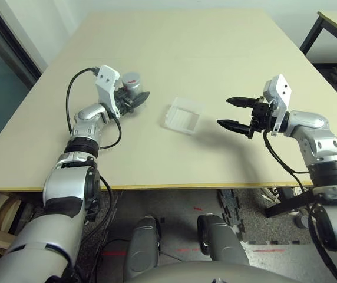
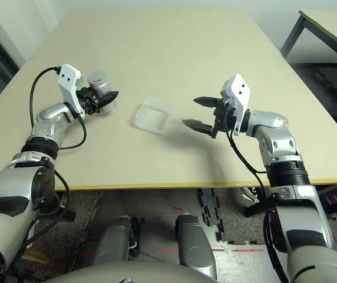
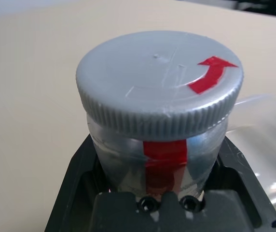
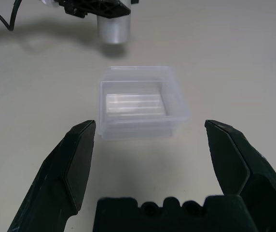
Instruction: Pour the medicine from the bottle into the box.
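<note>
Left wrist view first: what is the left gripper doing?

— Its 2 black fingers are clamped on the bottle, a silvery-grey cylinder with a red vertical stripe. A ribbed grey cap with a red curved arrow sits on top of it.

— Is the bottle upright?

— Yes, in the head views it stands upright in the grip, cap up, above the beige table, on the robot's left side.

— And the box?

— A shallow square tray of clear plastic, the box lies flat on the table between the 2 grippers, nearer the right gripper than the bottle, touching neither. I see no pills in it, though they would be too small to tell here.

— The right gripper?

— Right gripper hangs over the table on the robot's right, pointing toward the box, its fingers spread wide apart and holding nothing. In its wrist view the box lies just beyond the fingertips, with the bottle farther on.
</note>
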You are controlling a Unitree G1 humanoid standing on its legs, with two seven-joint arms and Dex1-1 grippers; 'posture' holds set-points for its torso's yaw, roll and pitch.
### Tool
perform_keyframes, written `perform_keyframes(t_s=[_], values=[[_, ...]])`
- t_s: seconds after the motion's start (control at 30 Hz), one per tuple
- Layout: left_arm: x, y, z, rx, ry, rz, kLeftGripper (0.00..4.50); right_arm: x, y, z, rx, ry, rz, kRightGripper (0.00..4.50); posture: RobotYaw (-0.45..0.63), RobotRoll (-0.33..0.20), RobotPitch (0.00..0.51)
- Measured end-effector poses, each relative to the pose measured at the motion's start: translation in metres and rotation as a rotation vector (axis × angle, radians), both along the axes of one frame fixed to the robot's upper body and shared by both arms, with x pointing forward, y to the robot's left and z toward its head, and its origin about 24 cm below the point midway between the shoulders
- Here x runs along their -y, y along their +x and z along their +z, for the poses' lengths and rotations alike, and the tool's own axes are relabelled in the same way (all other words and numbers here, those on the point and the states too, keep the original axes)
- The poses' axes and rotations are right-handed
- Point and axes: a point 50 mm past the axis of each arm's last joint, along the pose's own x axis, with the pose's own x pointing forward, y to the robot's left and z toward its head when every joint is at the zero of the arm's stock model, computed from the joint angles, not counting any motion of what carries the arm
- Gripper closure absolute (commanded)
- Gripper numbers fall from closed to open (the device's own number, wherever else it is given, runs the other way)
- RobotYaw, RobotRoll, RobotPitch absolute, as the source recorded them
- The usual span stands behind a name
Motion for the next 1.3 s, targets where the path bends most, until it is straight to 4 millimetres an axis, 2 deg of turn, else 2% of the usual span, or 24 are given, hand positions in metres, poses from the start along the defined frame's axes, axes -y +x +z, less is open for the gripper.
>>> perform_keyframes(t_s=[0.2,0.53,0.83,1.03,1.3], values=[[0.027,0.001,0.007,-0.028,-0.013,-0.139,1.82,-0.005,0.007,0.030,0.051,0.027,0.055,0.00,-0.21,0.000,0.068],[0.049,-0.001,0.011,-0.030,0.018,-0.285,1.82,-0.018,0.013,0.050,0.041,0.059,0.161,0.00,-0.22,0.000,0.052],[0.065,-0.005,0.008,-0.022,0.050,-0.384,1.82,-0.044,0.025,0.061,-0.003,0.073,0.268,0.00,-0.22,0.000,0.041],[0.076,-0.007,0.006,-0.029,0.057,-0.428,1.82,-0.067,0.033,0.061,-0.017,0.068,0.312,0.00,-0.22,0.000,0.040],[0.086,-0.008,0.010,-0.007,0.056,-0.462,1.82,-0.084,0.040,0.059,-0.020,0.071,0.332,0.00,-0.21,0.000,0.040]])
